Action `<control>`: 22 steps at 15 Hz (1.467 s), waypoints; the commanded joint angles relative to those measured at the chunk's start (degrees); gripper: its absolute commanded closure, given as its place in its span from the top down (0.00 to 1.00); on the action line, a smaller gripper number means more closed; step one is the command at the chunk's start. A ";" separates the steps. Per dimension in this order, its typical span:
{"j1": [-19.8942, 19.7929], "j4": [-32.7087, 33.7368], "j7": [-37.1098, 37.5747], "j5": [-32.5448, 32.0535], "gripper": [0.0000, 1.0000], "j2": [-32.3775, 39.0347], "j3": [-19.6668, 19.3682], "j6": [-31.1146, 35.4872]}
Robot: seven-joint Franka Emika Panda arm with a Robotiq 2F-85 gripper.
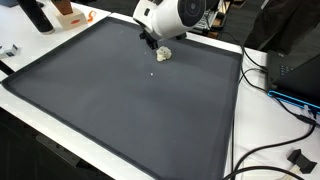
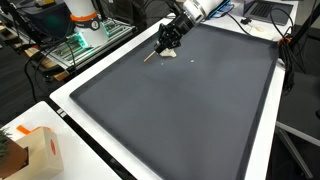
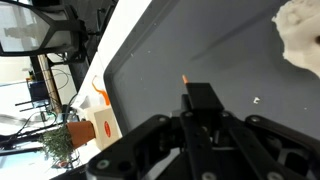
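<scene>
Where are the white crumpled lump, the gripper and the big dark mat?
white crumpled lump (image 3: 300,35), wrist view, its middle
gripper (image 1: 152,44), an exterior view, between its fingertips
dark mat (image 1: 120,110), an exterior view, bare surface

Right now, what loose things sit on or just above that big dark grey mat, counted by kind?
Whitish crumpled lump: 1
Tiny white speck: 1
Thin orange-tipped stick: 1
Total: 3
</scene>
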 commanded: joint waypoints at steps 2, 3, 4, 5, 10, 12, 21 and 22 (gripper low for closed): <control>0.72 1.66 -0.14 -0.92 0.03 2.00 -0.82 -1.44; 0.70 1.77 -0.35 -0.87 0.03 2.18 -0.85 -1.53; 0.65 1.88 -0.63 -0.78 0.03 2.33 -0.84 -1.57; 0.57 2.01 -1.10 -0.69 0.03 2.48 -0.80 -1.61; 0.15 2.35 -5.38 -0.32 0.03 2.61 -0.41 -1.48; 0.02 2.42 -7.88 -0.07 0.03 2.47 -0.30 -1.47; -0.78 2.13 -22.33 1.69 0.03 0.84 0.18 -1.37; -0.91 2.10 -24.03 2.02 0.03 0.58 0.21 -1.29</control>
